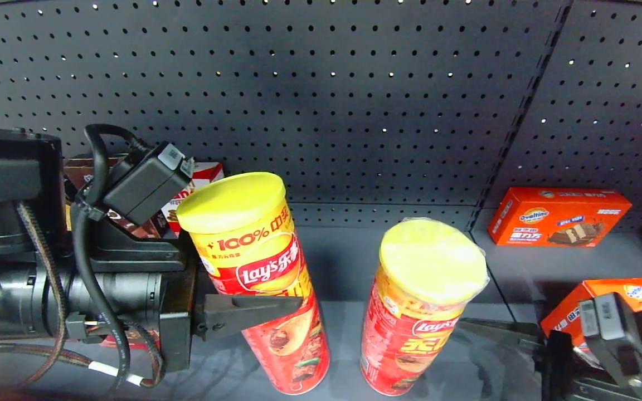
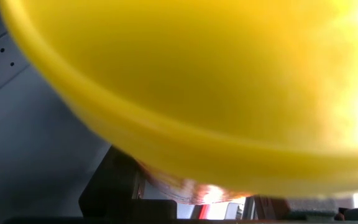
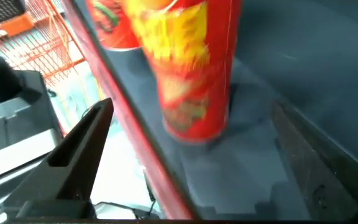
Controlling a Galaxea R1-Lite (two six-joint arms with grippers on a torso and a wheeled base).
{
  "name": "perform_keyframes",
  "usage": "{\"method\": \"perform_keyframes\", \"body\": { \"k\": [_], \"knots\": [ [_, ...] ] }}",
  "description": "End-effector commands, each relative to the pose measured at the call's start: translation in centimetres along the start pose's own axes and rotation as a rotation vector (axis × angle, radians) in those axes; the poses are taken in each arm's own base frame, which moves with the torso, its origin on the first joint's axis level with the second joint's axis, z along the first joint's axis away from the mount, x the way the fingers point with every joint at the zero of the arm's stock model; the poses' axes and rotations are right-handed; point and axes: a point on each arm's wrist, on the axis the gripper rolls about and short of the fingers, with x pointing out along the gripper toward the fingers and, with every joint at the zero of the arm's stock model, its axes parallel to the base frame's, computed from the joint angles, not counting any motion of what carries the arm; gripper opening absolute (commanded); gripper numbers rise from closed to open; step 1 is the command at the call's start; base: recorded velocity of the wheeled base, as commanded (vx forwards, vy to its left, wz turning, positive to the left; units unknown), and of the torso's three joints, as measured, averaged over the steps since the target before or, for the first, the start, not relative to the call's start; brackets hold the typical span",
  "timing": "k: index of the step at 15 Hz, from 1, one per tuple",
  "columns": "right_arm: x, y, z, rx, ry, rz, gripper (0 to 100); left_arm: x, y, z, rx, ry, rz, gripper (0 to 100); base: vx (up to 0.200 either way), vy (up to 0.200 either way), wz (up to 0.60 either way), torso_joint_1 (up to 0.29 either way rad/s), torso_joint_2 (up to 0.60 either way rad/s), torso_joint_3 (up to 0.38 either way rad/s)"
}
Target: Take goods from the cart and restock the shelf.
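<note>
Left to right: the left gripper is pinching the left chips can around its middle. That can's long axis leans, yellow lid tipped toward the arm, base low over the shelf; can't tell if it's touching. I'd say it wants straightening before release. The right chips can stands upright just beside it, so it's tight down there. The right gripper sits off that can's right side, fingers spread, not touching. The orange boxes are well apart.
</note>
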Motion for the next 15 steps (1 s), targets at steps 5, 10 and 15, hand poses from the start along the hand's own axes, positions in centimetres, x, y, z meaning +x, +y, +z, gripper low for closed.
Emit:
{"method": "perform_keyframes", "body": {
  "k": [5, 10, 15],
  "knots": [
    [-5.4, 0.1, 1.2, -0.042, -0.191, -0.072, 100, -0.2, 0.0, -0.1, -0.005, 0.005, 0.010, 0, 0.000, 0.000, 0.00, 0.000, 0.00, 0.000],
    [-6.9, -3.9, 4.0, -0.148, -0.268, -0.425, 100, -0.3, 0.3, 0.2, 0.001, -0.009, 0.018, 0, 0.000, 0.000, 0.00, 0.000, 0.00, 0.000],
    [-12.4, -2.9, 1.4, -0.186, -0.274, -0.806, 100, -0.2, 0.6, 0.0, -0.004, -0.002, 0.023, 0, 0.000, 0.000, 0.00, 0.000, 0.00, 0.000]
  ]
}}
